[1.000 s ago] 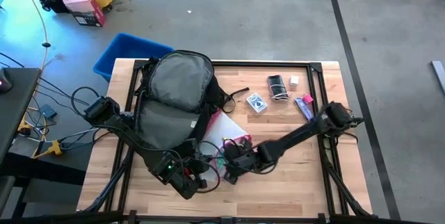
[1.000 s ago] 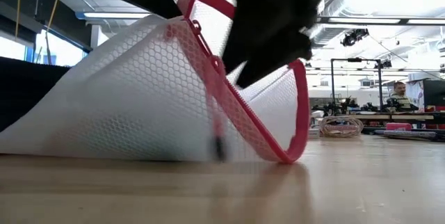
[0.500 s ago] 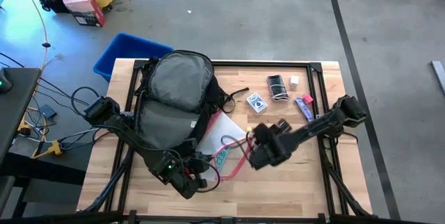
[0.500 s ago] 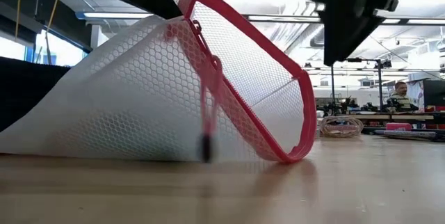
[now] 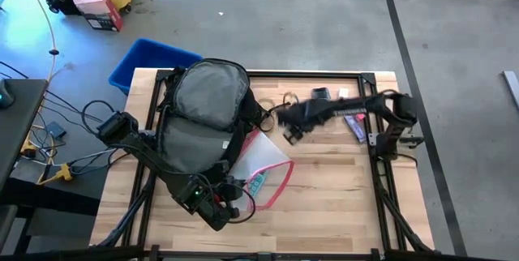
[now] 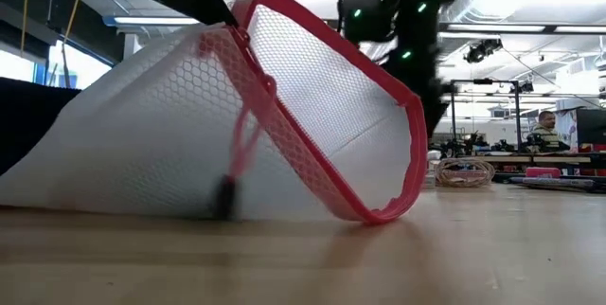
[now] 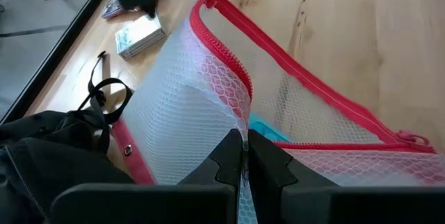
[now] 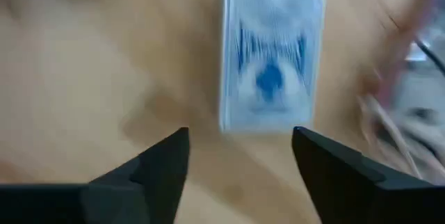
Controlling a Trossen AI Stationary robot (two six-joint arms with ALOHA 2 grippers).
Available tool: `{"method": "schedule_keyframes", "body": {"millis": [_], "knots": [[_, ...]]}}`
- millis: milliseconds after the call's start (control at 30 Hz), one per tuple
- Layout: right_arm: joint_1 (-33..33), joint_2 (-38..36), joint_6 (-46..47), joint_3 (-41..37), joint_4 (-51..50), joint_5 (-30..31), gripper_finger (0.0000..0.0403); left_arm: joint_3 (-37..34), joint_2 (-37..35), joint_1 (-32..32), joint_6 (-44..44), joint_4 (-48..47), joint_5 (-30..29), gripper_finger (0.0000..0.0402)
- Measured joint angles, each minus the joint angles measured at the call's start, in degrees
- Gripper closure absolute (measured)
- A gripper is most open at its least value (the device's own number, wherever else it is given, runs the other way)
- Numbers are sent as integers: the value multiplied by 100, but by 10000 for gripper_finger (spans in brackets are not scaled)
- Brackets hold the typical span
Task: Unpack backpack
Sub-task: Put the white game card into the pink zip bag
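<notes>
The black backpack [image 5: 203,115] lies grey panel up on the table's left half. Against its near right side rests a clear mesh pouch [image 5: 263,168] with a pink zip rim, its mouth standing open and something teal [image 7: 268,130] inside. My left gripper [image 7: 245,140] is shut on the pouch near the table's near edge [image 5: 231,204]. My right gripper [image 8: 240,137] hovers open, pointing down, over a blue-and-white card box [image 8: 272,57] at the table's far middle [image 5: 290,123]. It touches nothing. My left gripper pinches the pouch's mesh wall right beside the pink zip rim [image 7: 240,116] between its two fingers. The fingers slant down from the table's near left. That edge is held up [image 6: 232,23] while the pouch's lower side rests on the table, mouth open.
A black item with a coiled cord [image 5: 322,96], a small white box [image 5: 343,93] and a purple-pink packet [image 5: 355,123] lie at the table's far right. A blue bin [image 5: 150,58] stands beyond the far left corner. Bare wood spreads over the near right.
My right gripper has drawn out of the pouch's mouth and swept fast toward the table's far edge, tipping to point down over the card box. The pouch stays held up with its mouth open; its zip pull swings.
</notes>
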Motion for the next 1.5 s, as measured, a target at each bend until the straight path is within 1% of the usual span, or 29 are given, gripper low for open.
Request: {"method": "schedule_keyframes", "body": {"millis": [100, 133, 200, 267, 333, 433, 600, 800, 1033, 1100, 1267, 1400, 1500], "knots": [[-607, 2, -254, -69, 439, -804, 112, 0, 0, 0, 0, 15, 0, 402], [-757, 4, -297, -96, 601, -911, 102, 0, 0, 1, 1, 18, 2, 402], [-995, 9, -435, -104, 623, -845, 86, 0, 0, 19, 2, 18, 2, 402], [-1137, 9, -558, -105, 621, -528, 76, 0, 0, 49, 2, 25, 22, 402], [-1170, 11, -656, -105, 623, -240, 69, 0, 0, 74, 44, 23, 29, 402], [-1145, 78, -761, -105, 749, -133, 64, 0, 0, 112, 48, 31, 97, 402], [-1064, 435, -754, -105, 790, -166, 64, 0, 0, 114, 46, 32, 162, 402], [-1018, 844, -735, -63, 844, -397, 65, 0, -2, 109, 1, 31, 169, 402], [-1017, 909, -652, -70, 1059, -564, 110, 0, -2, 107, -2, 31, 173, 402], [-1017, 911, -699, -70, 1087, -621, 116, 0, -2, 107, -27, 28, 213, 402], [-1039, 911, -920, -70, 1087, -980, 118, 0, -2, 107, -46, 30, 222, 402], [-1052, 918, -1102, -83, 1066, -1477, 118, 0, -2, 107, -48, 31, 232, 402], [-998, 922, -1222, -87, 1075, -1617, 118, 0, -2, 107, -50, 31, 232, 402]]}}
